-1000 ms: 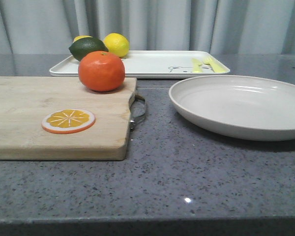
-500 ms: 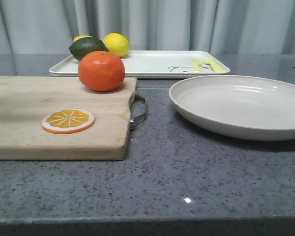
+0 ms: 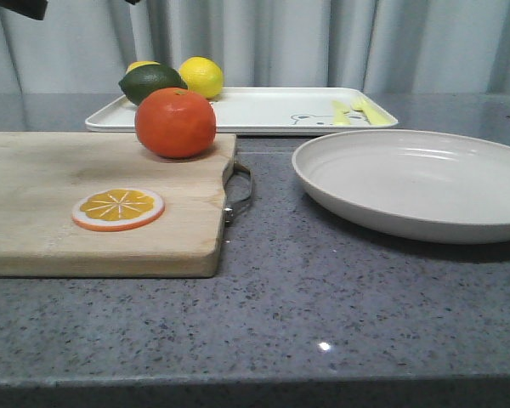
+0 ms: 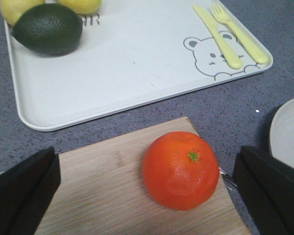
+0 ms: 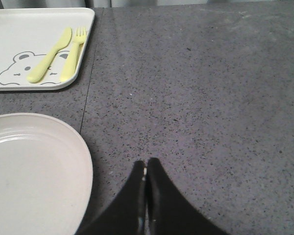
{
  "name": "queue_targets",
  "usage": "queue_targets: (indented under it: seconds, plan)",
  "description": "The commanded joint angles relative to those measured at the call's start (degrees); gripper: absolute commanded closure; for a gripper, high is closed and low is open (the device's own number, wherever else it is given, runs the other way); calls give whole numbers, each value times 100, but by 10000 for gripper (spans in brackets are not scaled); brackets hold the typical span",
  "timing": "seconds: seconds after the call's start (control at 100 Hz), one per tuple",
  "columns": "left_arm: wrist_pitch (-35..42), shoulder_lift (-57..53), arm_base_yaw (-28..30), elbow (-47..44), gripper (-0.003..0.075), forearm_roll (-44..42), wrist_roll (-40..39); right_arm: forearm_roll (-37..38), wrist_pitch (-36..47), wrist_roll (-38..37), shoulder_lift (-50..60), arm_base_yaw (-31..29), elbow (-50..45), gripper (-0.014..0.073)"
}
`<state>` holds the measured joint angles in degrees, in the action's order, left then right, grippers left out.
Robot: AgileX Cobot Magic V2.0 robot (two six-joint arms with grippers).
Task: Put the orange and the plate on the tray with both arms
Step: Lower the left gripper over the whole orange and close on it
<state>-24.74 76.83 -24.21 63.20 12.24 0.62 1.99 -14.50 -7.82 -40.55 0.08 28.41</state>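
The orange [image 3: 175, 122] sits on the wooden cutting board [image 3: 85, 212], at the board's far corner beside its metal handle [image 3: 240, 194], with its green stem dimple turned up. On the same board, nearer the camera than the orange, lies a flat orange slice [image 3: 118, 208]. Behind the board, past a strip of bare grey tabletop [image 3: 323, 306], lies the white tray [image 3: 255, 110]. At the tray's end nearest the orange rest a dark green lime [image 3: 152, 82] and a yellow lemon [image 3: 201, 76], with a second yellow fruit partly hidden behind the lime. At the tray's other end, a pale yellow knife [image 4: 216, 35] and fork [image 4: 237, 30] lie side by side over the bear drawing [image 4: 213, 58].

The plate [image 3: 416, 183] stands on the tabletop beside the board's handle end, apart from the board and just in front of the tray's bear end; it holds nothing.

The left pincer [image 4: 149, 191] hangs above the orange with its fingers [image 4: 24, 191] spread wide, not yet around the fruit and touching neither it nor the board. The right pincer [image 5: 146, 193] has its fingertips pressed together on nothing, above bare tabletop just beside the plate's rim.
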Motion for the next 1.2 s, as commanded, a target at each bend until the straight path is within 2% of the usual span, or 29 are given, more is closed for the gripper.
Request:
queue_targets:
  seconds: [0.0, 0.17, 0.48, 1.03, 1.1, 1.19]
  plan:
    - [-234, 171, -54, 628, 28, 183, -32, 75, 456, 18, -14, 1, 211, 653]
    - [-1421, 830, -63, 1524, 28, 308, -32, 75, 456, 18, -14, 1, 211, 653]
    - [-2179, 1576, -66, 2268, 28, 449, -22, 75, 467, 18, -14, 1, 211, 653]
    - [-2161, 2126, -233, 2305, 31, 543, 29, 75, 462, 18, -14, 1, 211, 653]
    - [-2161, 2126, -233, 2334, 54, 543, 29, 75, 462, 18, -14, 1, 211, 653]
    - [-2161, 2126, -233, 2386, 120, 543, 29, 75, 462, 18, -14, 1, 211, 653]
